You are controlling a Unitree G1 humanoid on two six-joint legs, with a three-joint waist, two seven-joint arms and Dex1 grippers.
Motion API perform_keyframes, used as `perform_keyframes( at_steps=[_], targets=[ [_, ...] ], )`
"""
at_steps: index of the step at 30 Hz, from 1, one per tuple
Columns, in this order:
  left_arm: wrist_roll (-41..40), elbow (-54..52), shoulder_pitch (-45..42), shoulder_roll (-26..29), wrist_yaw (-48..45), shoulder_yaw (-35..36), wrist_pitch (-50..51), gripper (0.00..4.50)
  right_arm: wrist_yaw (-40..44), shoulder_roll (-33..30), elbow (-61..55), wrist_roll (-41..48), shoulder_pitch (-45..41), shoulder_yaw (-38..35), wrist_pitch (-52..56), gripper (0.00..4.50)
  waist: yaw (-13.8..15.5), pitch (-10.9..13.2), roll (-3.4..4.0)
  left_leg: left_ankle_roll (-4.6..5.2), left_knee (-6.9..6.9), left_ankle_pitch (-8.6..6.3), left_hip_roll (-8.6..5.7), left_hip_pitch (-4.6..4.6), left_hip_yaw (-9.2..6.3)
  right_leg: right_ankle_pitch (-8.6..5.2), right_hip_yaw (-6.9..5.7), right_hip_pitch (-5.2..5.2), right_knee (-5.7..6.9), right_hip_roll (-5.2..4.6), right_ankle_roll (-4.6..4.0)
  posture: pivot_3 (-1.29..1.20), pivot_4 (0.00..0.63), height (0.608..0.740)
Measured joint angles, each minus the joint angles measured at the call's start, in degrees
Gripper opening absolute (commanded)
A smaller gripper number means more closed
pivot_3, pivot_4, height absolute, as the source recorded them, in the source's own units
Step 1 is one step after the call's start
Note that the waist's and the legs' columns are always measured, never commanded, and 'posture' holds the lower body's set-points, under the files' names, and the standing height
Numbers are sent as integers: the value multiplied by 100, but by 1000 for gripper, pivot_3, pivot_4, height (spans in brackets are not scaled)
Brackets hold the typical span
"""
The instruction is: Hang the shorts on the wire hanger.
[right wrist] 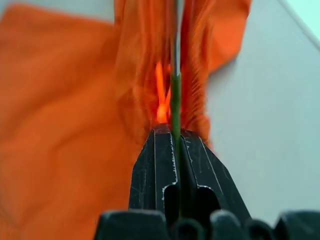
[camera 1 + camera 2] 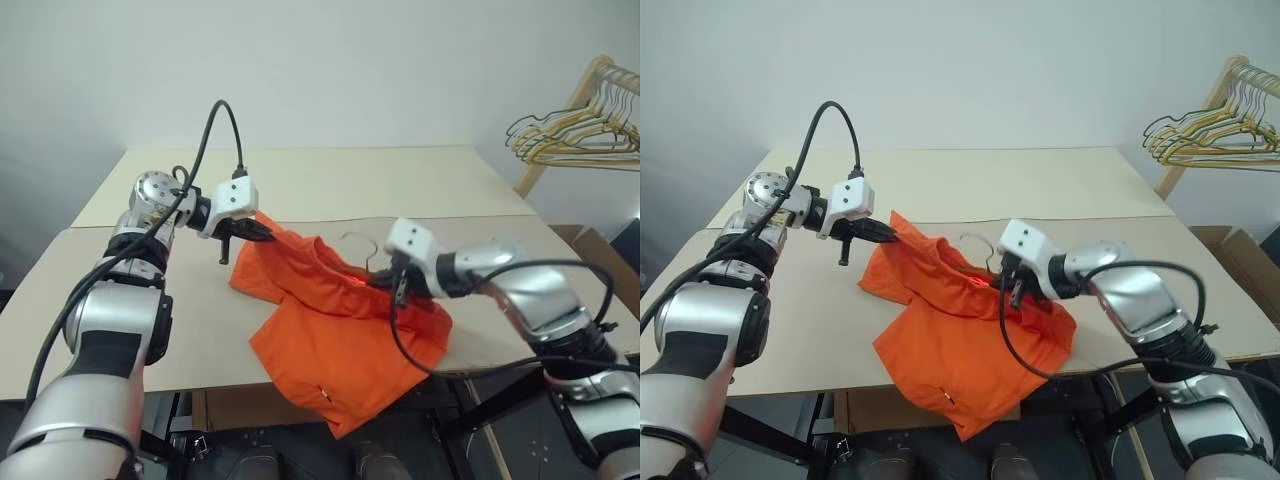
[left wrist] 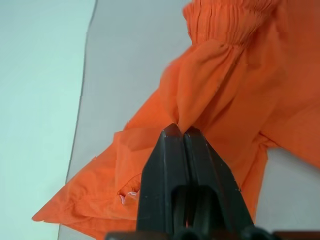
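The bright orange shorts (image 2: pixel 340 330) lie bunched on the table, one part drooping over its front edge. My left gripper (image 2: pixel 262 232) is shut on a fold of the fabric near the gathered waistband (image 3: pixel 225 20) and holds that corner lifted. My right gripper (image 2: pixel 385 283) is shut on the thin wire hanger (image 1: pixel 175 95), which runs from between the fingers into the shorts. The hanger's hooked top (image 2: pixel 365 245) pokes out above the cloth, and the rest of the wire is hidden inside the fabric.
The tan table (image 2: pixel 330 185) stretches far behind the shorts, with its front edge just under them. A wooden rack with bunched yellow, green and tan hangers (image 2: pixel 575 135) stands at the back right. A cardboard box (image 2: pixel 600 255) sits beside the table's right side.
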Motion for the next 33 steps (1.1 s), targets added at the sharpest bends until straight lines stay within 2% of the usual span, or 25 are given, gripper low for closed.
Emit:
perform_keyframes(
  at_steps=[10,13,18,26,29,33],
  targets=[
    [-23,0,-31,79,71,27,49,15,-447,794,250,155,229,-669,-521,0,-15,0,0,0,0,1,3,9,-5,0,-1,6,4,5,1,53,0,740],
    [-26,0,-40,71,89,31,67,15,-803,1273,447,179,229,-907,-587,0,-14,0,0,0,0,1,2,8,-4,2,0,7,4,5,-2,53,0,740],
    [-26,0,-42,78,94,33,88,15,-660,900,508,-141,256,-694,-795,0,13,0,0,0,-1,0,-1,3,-3,7,-1,7,-1,0,-11,58,0,740],
    [-26,0,-42,103,136,41,99,15,115,92,509,-242,555,-580,-1188,0,-21,0,0,0,-1,0,1,9,-3,-4,0,7,1,3,7,62,0,740],
    [-27,0,-42,102,140,41,100,15,89,116,597,-282,494,-570,-1186,0,-37,0,0,0,-1,1,2,14,-4,-4,2,7,4,6,7,62,0,740],
    [-31,-1,-40,110,127,45,101,15,60,213,753,-359,-3,-522,-850,0,-28,0,0,0,-1,1,2,12,-3,-1,2,6,6,5,2,60,0,740]
  ],
)
